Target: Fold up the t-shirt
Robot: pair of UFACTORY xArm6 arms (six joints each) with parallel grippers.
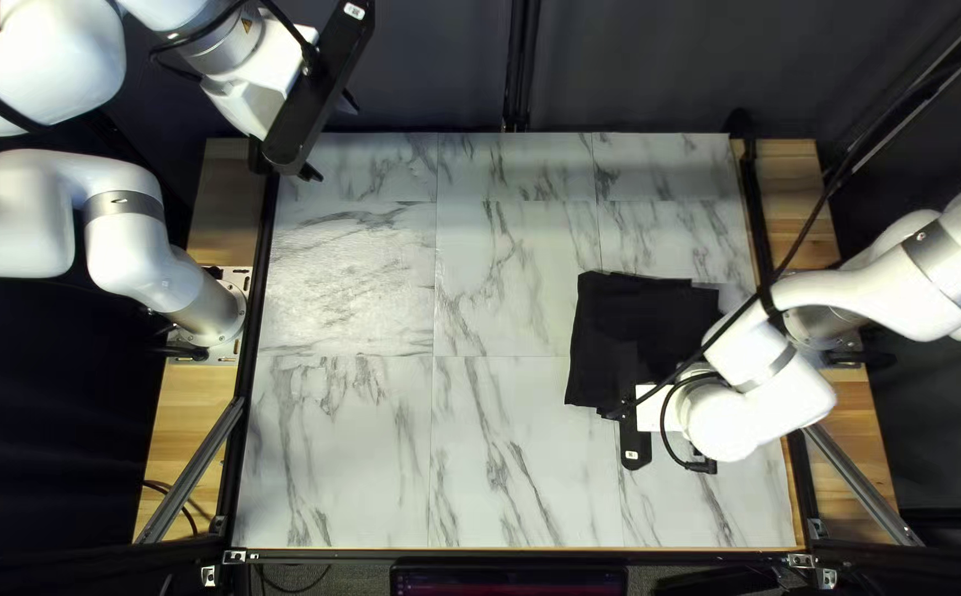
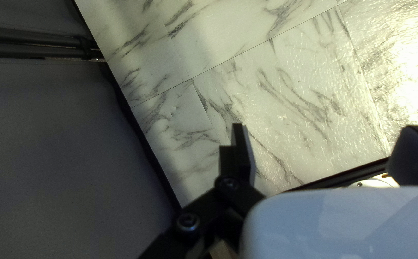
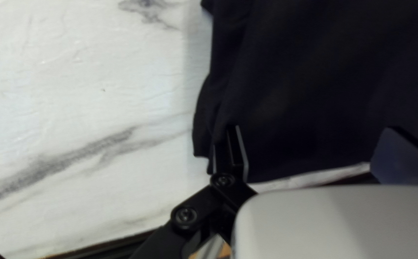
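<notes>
1. Here's the t-shirt, a compact, dark, roughly square bundle lying flat on the right side of the table, and most of the folding looks done!
2. Overlapping edges peek out at its near left corner, and the far edge is slightly stepped, so it's folded but not quite crisp.
3. In goes the right gripper at the cloth's near side, fingers spread wide, one right by the layered edge, nothing pinched.
4. Over at the far left, the left gripper hangs well apart from the cloth, its fingers spread too, holding nothing.
5. What's left? Probably a last fold or some straightening, then clearing the right arm away; it hides the near right corner, so whether that part is neat, nobody can tell.
</notes>
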